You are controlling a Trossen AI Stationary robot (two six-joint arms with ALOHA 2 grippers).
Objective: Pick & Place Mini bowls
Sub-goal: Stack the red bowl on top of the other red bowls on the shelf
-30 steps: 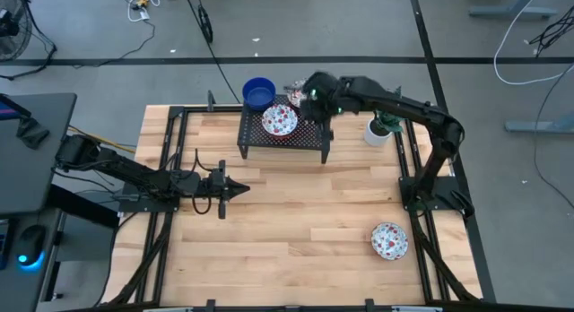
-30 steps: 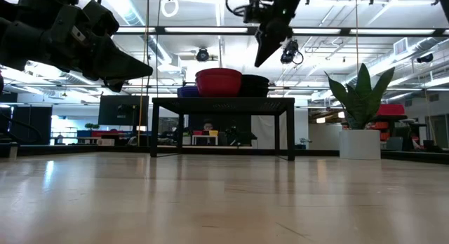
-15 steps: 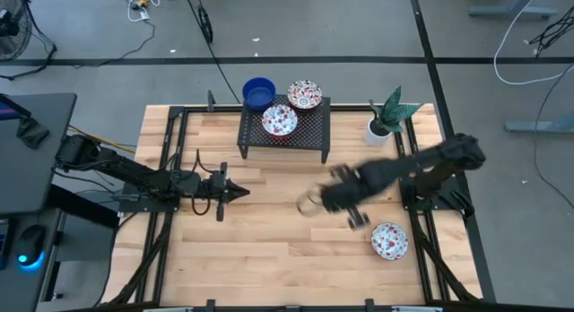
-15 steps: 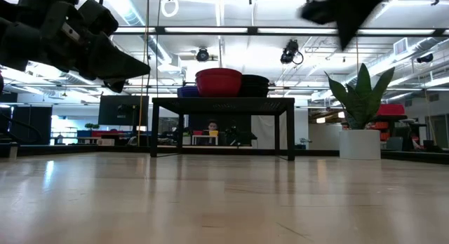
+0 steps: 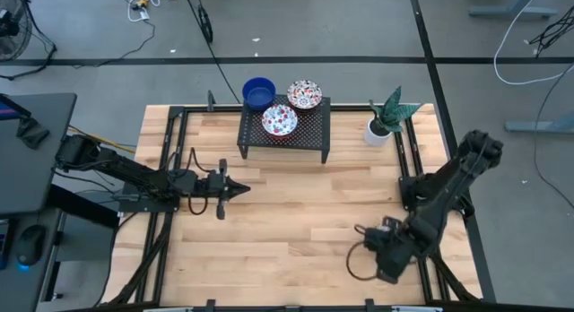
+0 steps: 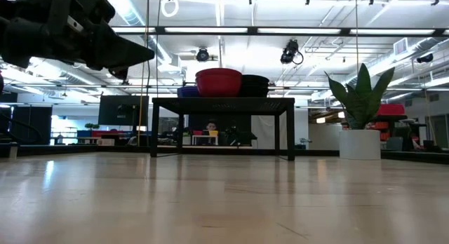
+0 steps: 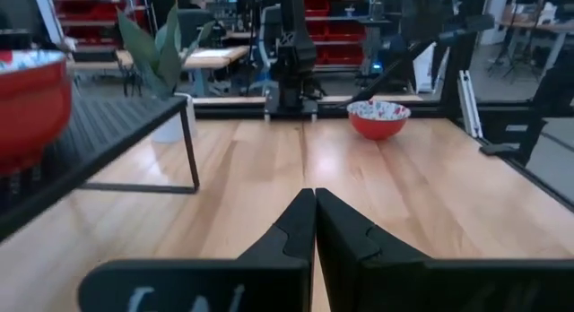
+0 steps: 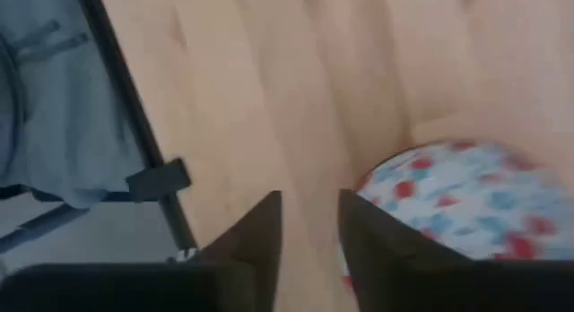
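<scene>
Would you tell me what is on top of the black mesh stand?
Two floral mini bowls sit on the black mesh stand, with a blue bowl at its back-left corner. Under the bowls is hidden.

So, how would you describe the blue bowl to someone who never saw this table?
Find the black mesh rack at the wooden table's far edge. The blue bowl is at its far left corner. Only this one is plain blue; the two patterned bowls beside it are white with red and blue.
</scene>
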